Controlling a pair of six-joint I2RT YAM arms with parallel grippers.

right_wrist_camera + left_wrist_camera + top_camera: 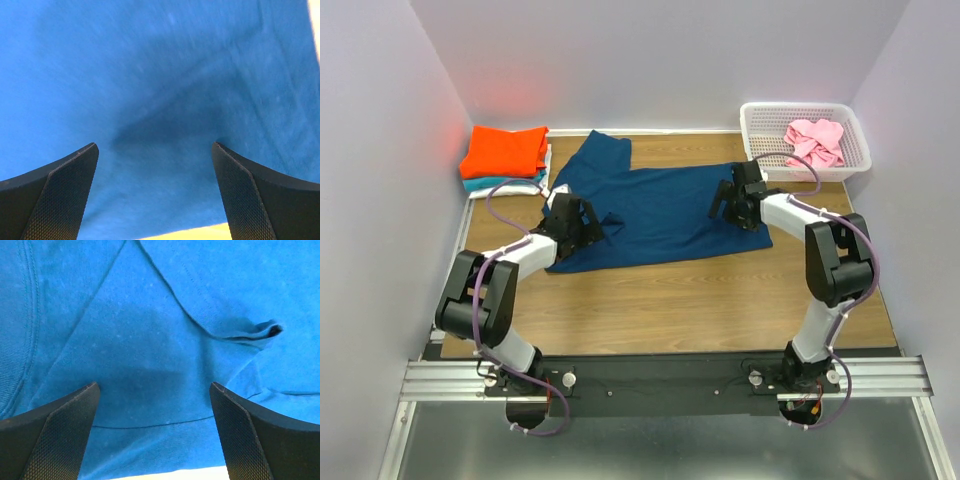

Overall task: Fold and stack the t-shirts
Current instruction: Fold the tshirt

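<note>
navy tee (660, 210) lies spread across the back middle of the counter (720, 310). left fingers (50, 435) and right fingers (255, 195) are both spread wide just over its fabric, gripping nothing. orange tee (505, 150) sits folded in the back-left corner.

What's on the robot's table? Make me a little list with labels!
middle: blue t-shirt, spread on the wooden table
far left: folded stack, orange t-shirt on top
far right: white basket, pink t-shirt inside
left gripper: open, above the blue t-shirt's left part
right gripper: open, above its right part
</note>
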